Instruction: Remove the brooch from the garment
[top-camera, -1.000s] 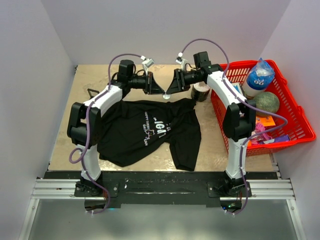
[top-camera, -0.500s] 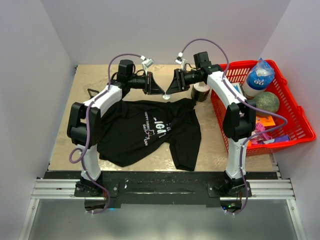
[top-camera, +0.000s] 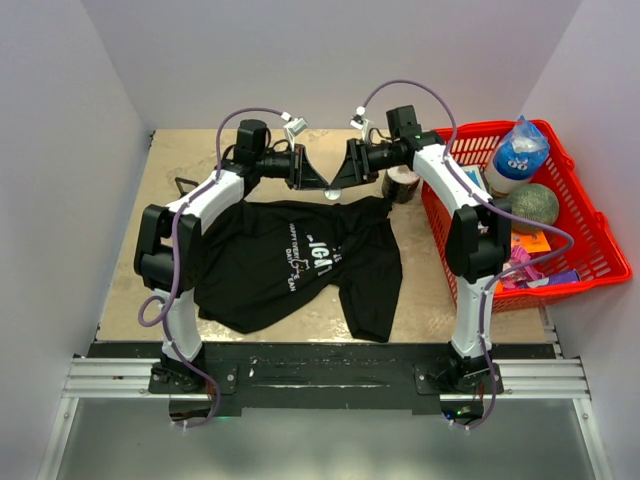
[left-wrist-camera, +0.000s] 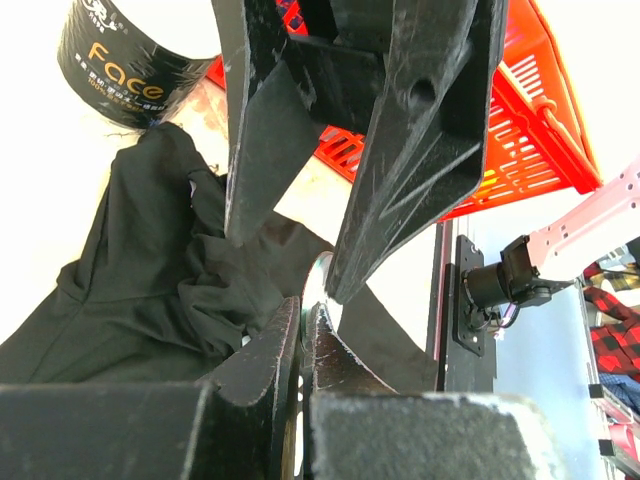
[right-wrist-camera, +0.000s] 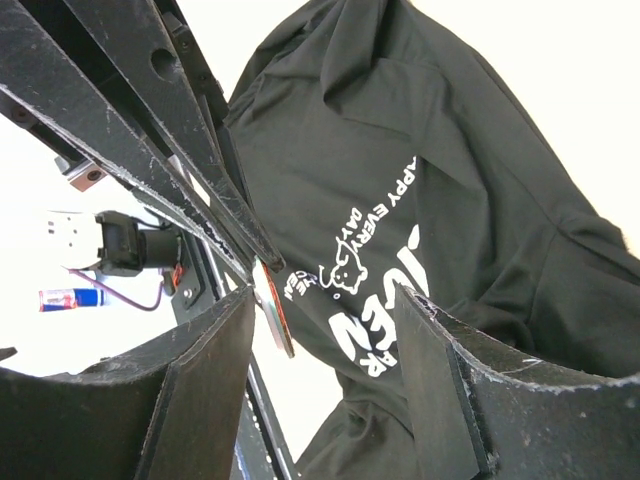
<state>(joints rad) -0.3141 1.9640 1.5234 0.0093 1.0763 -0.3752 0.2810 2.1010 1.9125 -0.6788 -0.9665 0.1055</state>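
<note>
The black shirt (top-camera: 270, 265) lies spread out on the tan surface (top-camera: 425, 300), close to the arm bases, with its white letters up. Above its far edge the two claws meet tip to tip. The left claw (left-wrist-camera: 308, 308) is squeezed tight on the brooch (right-wrist-camera: 272, 312), a small round flat disc. The right claw (right-wrist-camera: 325, 298) is spread wide. The disc sits between its fingers, close to one, and is not pinched. I cannot tell if the brooch is hooked to the shirt. Just past them stands a dark-wrapped roll (top-camera: 403, 183) of white face tissues, next to a red basket (top-camera: 590, 215) on the right.
</note>
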